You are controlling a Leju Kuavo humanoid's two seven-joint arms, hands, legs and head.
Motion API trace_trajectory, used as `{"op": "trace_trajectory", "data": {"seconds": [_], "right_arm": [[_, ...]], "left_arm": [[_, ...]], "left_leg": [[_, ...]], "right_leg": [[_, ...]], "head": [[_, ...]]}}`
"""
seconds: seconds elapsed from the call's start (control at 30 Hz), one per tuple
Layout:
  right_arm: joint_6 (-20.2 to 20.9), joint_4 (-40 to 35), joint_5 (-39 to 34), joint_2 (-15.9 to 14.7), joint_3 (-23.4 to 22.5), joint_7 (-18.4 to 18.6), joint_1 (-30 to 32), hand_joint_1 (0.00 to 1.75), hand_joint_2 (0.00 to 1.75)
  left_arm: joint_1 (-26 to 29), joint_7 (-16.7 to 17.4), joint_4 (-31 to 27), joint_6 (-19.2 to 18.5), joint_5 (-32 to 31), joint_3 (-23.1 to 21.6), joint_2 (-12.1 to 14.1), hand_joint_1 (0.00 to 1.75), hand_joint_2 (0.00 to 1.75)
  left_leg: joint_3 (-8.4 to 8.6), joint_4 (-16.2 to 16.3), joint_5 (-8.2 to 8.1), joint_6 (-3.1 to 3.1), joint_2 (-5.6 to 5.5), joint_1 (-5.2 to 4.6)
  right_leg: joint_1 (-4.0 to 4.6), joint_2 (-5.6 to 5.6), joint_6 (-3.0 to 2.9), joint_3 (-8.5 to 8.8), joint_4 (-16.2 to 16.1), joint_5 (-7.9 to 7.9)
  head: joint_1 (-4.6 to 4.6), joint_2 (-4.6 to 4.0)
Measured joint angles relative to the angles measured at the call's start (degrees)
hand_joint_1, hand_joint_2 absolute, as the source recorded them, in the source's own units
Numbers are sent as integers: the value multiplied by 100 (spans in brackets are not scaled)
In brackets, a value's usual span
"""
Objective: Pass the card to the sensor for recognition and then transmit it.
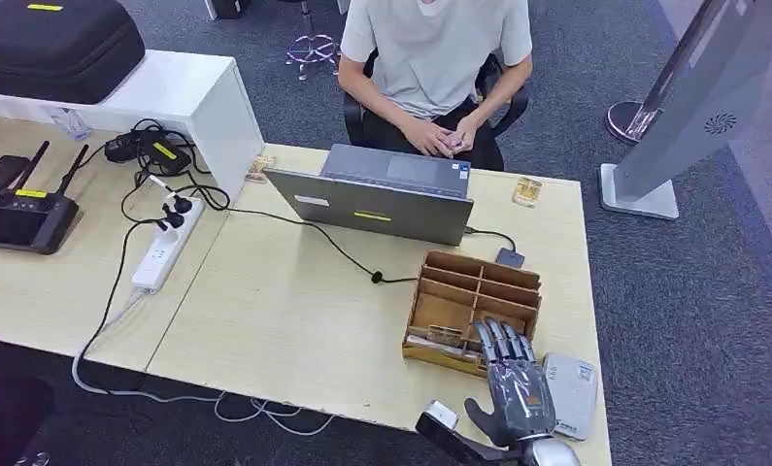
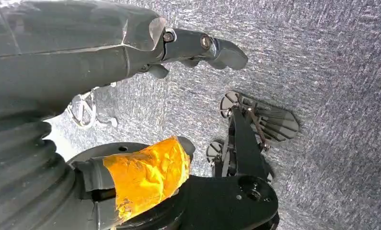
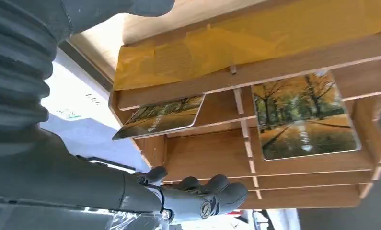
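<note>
A: Wooden organizer (image 1: 476, 293) near the right edge of the table (image 1: 285, 320), split into compartments. Two cards in it, both with an autumn tree-lane print: one card (image 3: 305, 115) leans against a divider in a compartment, the other card (image 3: 160, 116) sits tilted, one corner poking out past the box wall.

B: And the robot hand?

A: Right robot hand (image 1: 514, 383) is beside the near corner of the organizer, fingers together and slightly curled, holding nothing. Left robot hand (image 2: 131, 43) hangs over grey carpet, nothing in it, fingers loosely extended.

B: What else is around?

A: One white sensor pad (image 1: 571, 388) right beside that hand, touching distance. One grey laptop (image 1: 382, 194) behind the box, a person (image 1: 435, 68) seated past it. Power strip (image 1: 163, 248) and a black cable (image 1: 314, 228) off left.
</note>
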Motion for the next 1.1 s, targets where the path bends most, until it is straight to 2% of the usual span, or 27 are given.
{"op": "trace_trajectory", "data": {"seconds": [0.13,0.27,0.37,0.4,0.63,1.1], "right_arm": [[-7,59,0,22,-48,2,-28,0,175],[-83,363,140,146,-492,0,-137,0,175],[-109,385,182,186,-609,-15,-145,0,175],[-118,387,184,199,-651,-15,-145,175,175],[-286,343,195,301,-861,-116,-131,175,175],[-295,240,260,411,-1067,-111,-85,175,175]], "left_arm": [[0,0,0,0,0,0,0,0,175],[0,0,0,-9,-83,0,-2,0,175],[0,0,0,-9,-96,0,-2,0,175],[0,0,0,-9,-103,0,-2,0,175],[1,0,0,-11,-142,0,-7,0,175],[0,2,0,-15,-203,0,-7,0,175]], "left_leg": [[0,0,0,0,0,0],[0,0,0,0,0,0],[0,0,0,0,0,0],[0,0,0,0,0,0],[0,0,0,0,0,0],[1,0,0,0,0,0]], "right_leg": [[0,0,0,0,0,0],[0,0,0,0,0,0],[0,0,0,0,0,0],[0,0,0,0,0,0],[0,0,0,-1,0,0],[0,0,0,0,0,0]], "head": [[0,0],[0,0],[0,0],[0,0],[0,0],[0,0]]}}
